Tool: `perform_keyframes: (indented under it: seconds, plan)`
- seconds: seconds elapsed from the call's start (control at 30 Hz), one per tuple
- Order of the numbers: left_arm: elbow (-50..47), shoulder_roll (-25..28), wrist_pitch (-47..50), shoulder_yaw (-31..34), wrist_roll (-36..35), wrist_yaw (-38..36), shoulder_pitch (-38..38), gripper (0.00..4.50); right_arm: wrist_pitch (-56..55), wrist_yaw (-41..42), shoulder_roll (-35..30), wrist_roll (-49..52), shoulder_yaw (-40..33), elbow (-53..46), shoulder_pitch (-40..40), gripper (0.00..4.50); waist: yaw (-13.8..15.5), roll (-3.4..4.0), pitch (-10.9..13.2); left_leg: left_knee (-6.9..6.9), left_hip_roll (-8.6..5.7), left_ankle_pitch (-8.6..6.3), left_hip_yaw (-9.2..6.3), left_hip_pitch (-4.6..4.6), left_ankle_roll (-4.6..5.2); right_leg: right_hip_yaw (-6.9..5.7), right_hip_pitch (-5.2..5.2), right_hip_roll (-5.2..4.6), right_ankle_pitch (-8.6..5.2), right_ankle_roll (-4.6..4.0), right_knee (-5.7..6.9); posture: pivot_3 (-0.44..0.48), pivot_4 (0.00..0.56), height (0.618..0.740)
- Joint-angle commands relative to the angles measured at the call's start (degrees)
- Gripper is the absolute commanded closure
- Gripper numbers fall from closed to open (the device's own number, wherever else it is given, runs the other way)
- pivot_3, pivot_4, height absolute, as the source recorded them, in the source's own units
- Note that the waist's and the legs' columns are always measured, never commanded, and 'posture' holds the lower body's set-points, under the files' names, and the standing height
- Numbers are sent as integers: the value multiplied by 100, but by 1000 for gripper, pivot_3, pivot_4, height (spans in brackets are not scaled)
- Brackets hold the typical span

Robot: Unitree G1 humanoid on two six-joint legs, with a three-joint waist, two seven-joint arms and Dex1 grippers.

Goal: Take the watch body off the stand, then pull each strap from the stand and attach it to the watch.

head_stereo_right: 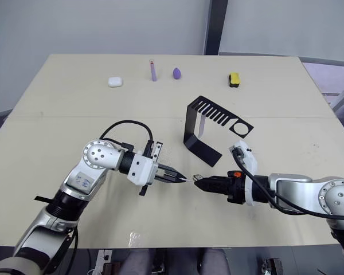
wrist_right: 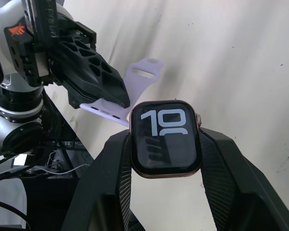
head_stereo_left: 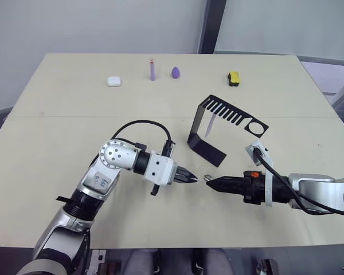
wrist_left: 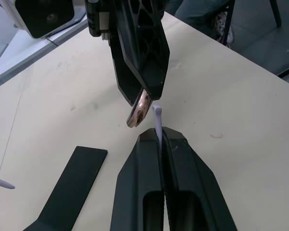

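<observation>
A broad pale table [head_stereo_left: 57, 143] carries the scene, with the black stand [head_stereo_left: 218, 129] set upright right of centre, its flat base on the tabletop and its slotted top arm reaching out to a ring hole. One lavender strap [head_stereo_left: 208, 127] hangs from that slotted arm, inside the bracket. In front of the stand the two arms meet tip to tip above the table. The left gripper [head_stereo_left: 190, 178] has its fingers pressed together on the other strap [wrist_right: 137, 84], a pale lavender band that the left wrist view shows edge-on between the closed fingers and the right wrist view shows lying flat, holes visible, jutting past the fingertips. The right gripper [head_stereo_left: 213, 183] is clamped on the watch body [wrist_right: 165, 138], gripping the copper-rimmed case by its two sides with the screen and its pale digits facing the wrist camera. The strap's end sits just beside the edge of the case; whether they touch cannot be told. Along the far edge of the table stand a white earbud case [head_stereo_left: 114, 81], a purple stick [head_stereo_left: 152, 70], a purple egg shape [head_stereo_left: 175, 72] and a yellow-and-black block [head_stereo_left: 233, 78], well apart from the grippers.
</observation>
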Motion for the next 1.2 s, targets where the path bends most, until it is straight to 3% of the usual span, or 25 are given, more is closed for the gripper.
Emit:
perform_keyframes:
  seconds: [0.03,1.2]
  plan:
    - [51,-47,-98,9,9,63,-101,4500,-74,53,0,137,0,-125,-97,2989,0,0,0,0,0,0,0,0,0,0,0,0,0,0,0,0,150,740]
    - [25,-79,97,94,-108,82,-197,4500,-17,78,-207,137,-108,-35,43,2989,0,0,0,0,0,0,0,0,0,0,0,-1,0,0,0,0,150,740]
